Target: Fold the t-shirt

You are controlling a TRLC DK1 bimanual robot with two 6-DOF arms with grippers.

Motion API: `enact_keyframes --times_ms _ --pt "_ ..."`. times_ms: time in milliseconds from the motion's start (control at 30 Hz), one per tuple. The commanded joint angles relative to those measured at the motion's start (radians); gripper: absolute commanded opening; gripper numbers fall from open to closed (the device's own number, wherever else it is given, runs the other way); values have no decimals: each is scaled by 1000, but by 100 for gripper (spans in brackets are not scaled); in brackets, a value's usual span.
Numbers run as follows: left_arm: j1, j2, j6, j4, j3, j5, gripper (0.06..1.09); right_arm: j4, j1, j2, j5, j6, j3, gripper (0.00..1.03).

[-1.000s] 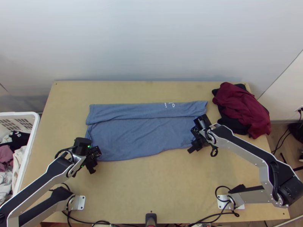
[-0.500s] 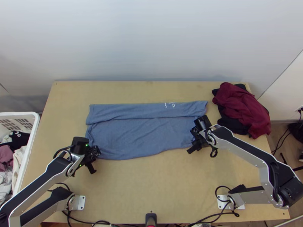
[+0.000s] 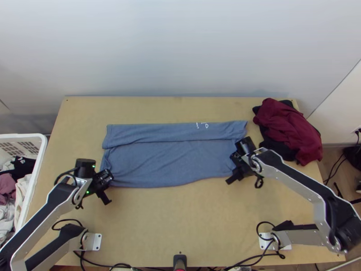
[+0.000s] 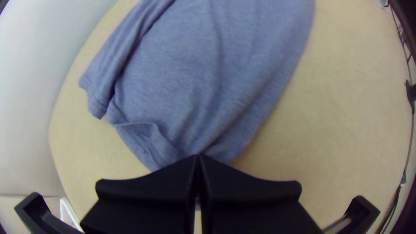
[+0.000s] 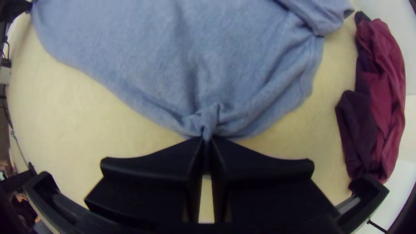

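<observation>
- Looks like a robotics lab or workshop corner
- Has a left robot arm and a right robot arm fixed by metal plates to a plain wooden table
- Shows black cables looping around the bases
- Backs onto a bare pale wall
- Includes wood-look flooring, a white basket of clothes and a garment pile

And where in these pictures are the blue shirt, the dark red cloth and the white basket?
Blue shirt (image 3: 167, 162), top view: flat part beside the folded strip.
Dark red cloth (image 3: 288, 128), top view: at the table's far right corner.
White basket (image 3: 43, 151), top view: rim beside the table.
</observation>
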Motion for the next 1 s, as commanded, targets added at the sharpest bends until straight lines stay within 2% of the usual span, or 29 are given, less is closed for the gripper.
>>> enact_keyframes --times_ms 0,167,600,800,967 --pt "53 -32 -26 -120 114 56 10 -108 -29 -108 -55 7 85 3" --pt "61 -49 -37 -224 188 68 10 -172 -38 -171 -83 20 110 3" --pt "79 -267 -48 -511 246 93 10 -263 -41 -278 -96 10 64 3" --pt "87 -285 -45 -516 260 94 10 -320 -40 -315 -119 13 104 3" --pt "145 -152 -11 -355 281 94 10 -303 -84 -218 -119 -10 199 3"
